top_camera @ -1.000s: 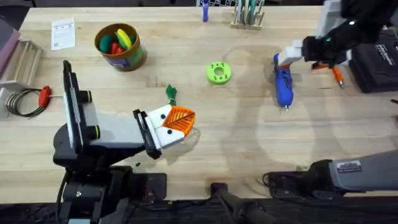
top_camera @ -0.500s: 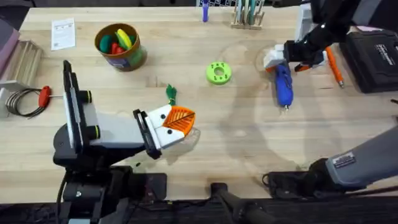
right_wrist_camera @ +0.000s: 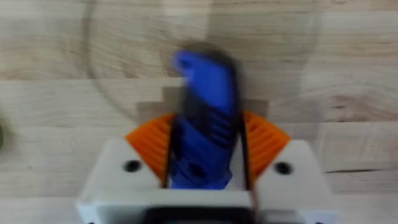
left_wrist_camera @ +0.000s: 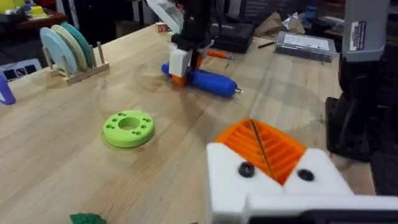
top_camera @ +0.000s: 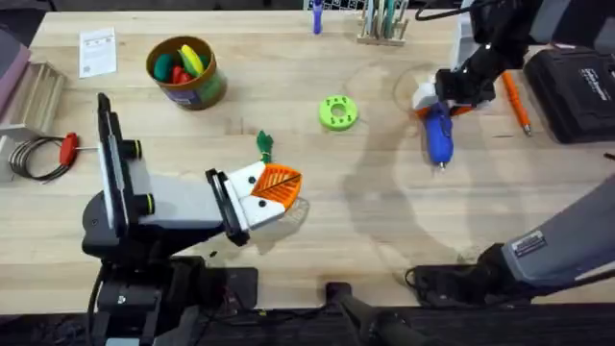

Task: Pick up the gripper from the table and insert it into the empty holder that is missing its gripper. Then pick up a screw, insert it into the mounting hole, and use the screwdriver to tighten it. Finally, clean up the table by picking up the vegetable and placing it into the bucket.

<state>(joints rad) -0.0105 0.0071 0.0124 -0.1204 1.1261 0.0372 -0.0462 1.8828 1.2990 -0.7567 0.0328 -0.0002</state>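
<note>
The right gripper point(right_wrist_camera: 205, 163) had its orange pads on either side of the screwdriver point(right_wrist_camera: 204, 118), with a gap still showing beside the blue body, so the fingers looked open around it near its butt end. A grip there made sense to me: taken at the back, the metal tip would stay free to point at a screw. The screwdriver point(top_camera: 438, 133) lay flat on the table point(top_camera: 384, 211), tip toward the arm bases, with the right gripper point(top_camera: 440, 96) down over its far end.

Taking the screwdriver as the mark: the lime-green disc point(top_camera: 336, 111) sat well off on its left-arm side, and past that again the little dark green vegetable point(top_camera: 264, 145) lay untouched. The bucket point(top_camera: 184, 72) stood farther that way still, toy pieces above its rim, nothing added. A thin orange tool point(top_camera: 516, 104) lay just on the screwdriver's other side.

The left gripper point(top_camera: 272, 189) hovered just beside the vegetable, far from the screwdriver, its fingers together on nothing. I read it as parked clear of the right arm's work.
</note>
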